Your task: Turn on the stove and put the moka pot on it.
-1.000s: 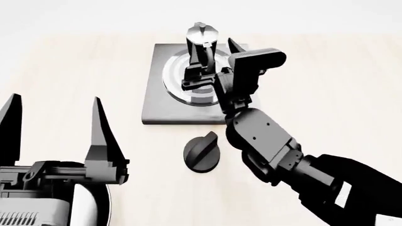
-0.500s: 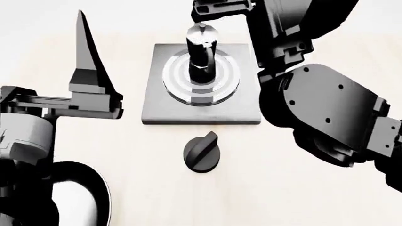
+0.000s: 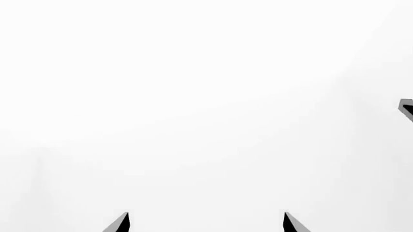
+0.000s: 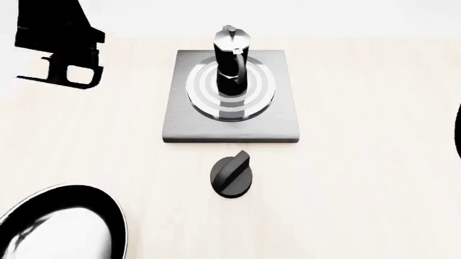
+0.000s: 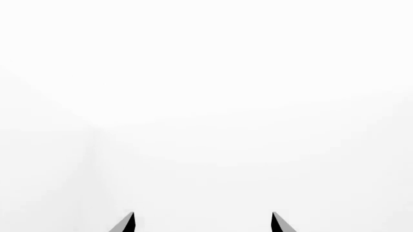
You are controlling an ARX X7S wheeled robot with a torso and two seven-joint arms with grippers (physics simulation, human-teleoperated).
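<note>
Left gripper: your wrist cam shows just two dark fingertips set wide apart, nothing between them, plain white beyond. A small dark bit sits at that picture's edge; can't tell what it is.
Left arm: in your head view, a black block at far left, above the table's back edge, well apart from the stove.
Right gripper: same story, two tips spread apart, gap empty, facing white.
Moka pot: upright on the burner rings, at about the middle of the rings.
Stove: flat grey plate, centre of the table.
Knob: on the table just in front of the plate, apart from it, ridge angled up to the right.
Frying pan: near-left corner, partly cut off.
</note>
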